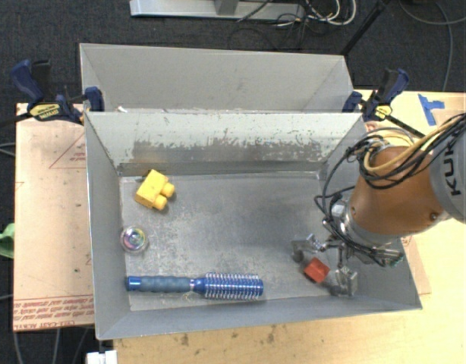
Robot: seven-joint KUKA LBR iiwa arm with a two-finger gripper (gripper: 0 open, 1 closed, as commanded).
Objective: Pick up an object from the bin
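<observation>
My gripper (321, 267) is low at the bin's front right corner, under the orange wrist cover. Its two fingers stand apart, one at the left and one at the lower right. A small red block (316, 271) lies between them on the bin floor. I cannot tell whether the fingers touch it. A blue hairbrush (199, 284) lies along the front wall, to the left of the gripper.
A yellow toy brick (154, 189) sits at the back left of the bin floor. A small shiny clear ball (133, 239) rests near the left wall. The arm comes in over the right wall, with cables looped above the wrist.
</observation>
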